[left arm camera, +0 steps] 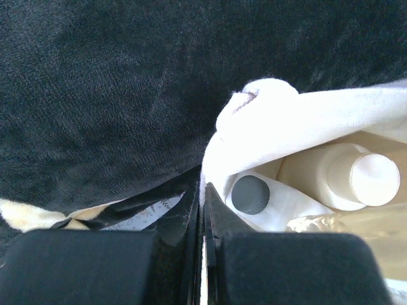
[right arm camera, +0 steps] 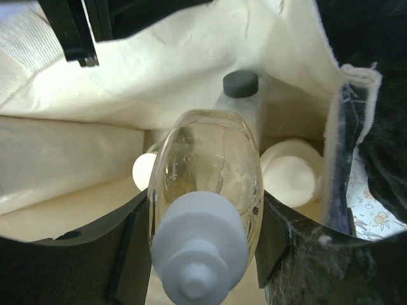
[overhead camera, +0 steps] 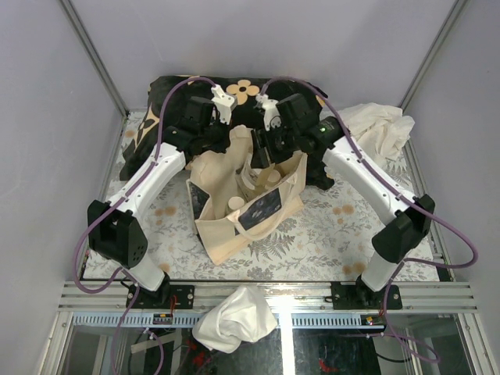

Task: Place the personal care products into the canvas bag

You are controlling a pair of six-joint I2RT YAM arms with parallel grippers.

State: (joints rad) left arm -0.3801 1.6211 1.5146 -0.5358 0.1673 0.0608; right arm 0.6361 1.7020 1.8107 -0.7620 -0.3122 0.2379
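Two grippers were at the mouth of the canvas bag (overhead camera: 234, 234), which stood on the table just in front of the black cushion (overhead camera: 176, 94). The right gripper (right arm camera: 205, 222) was closed on a clear bottle (right arm camera: 206, 159), with one finger at each side of its body. The long axis of this bottle ran away from the wrist camera. Its white cap pointed back to the camera and its rounded bottom pointed down into the open bag. The left gripper (left arm camera: 202, 216) was fully closed, with a fold of the bag's rim pinched between its fingers, and the rim stood lifted on that side.

The right wrist view showed what was in the bag under the held bottle: a grey-capped bottle (right arm camera: 240, 95) upright against the far wall, a cream cap (right arm camera: 289, 171) at the right and a pale cap (right arm camera: 144, 171) at the left. The left wrist view showed the same grey cap from the other side, touching a cream bottle (left arm camera: 343, 178) with a white cap.

Only the top view showed the dark print (overhead camera: 262, 209) on the near side of the bag. It also showed the table cover (overhead camera: 328, 234), pale with ferns and flowers. One white cloth (overhead camera: 379, 125) lay crumpled at the far right beside the cushion. A second white cloth (overhead camera: 234, 316) lay at the near edge between the arm bases. Plain grey walls (overhead camera: 47, 117) closed three sides.
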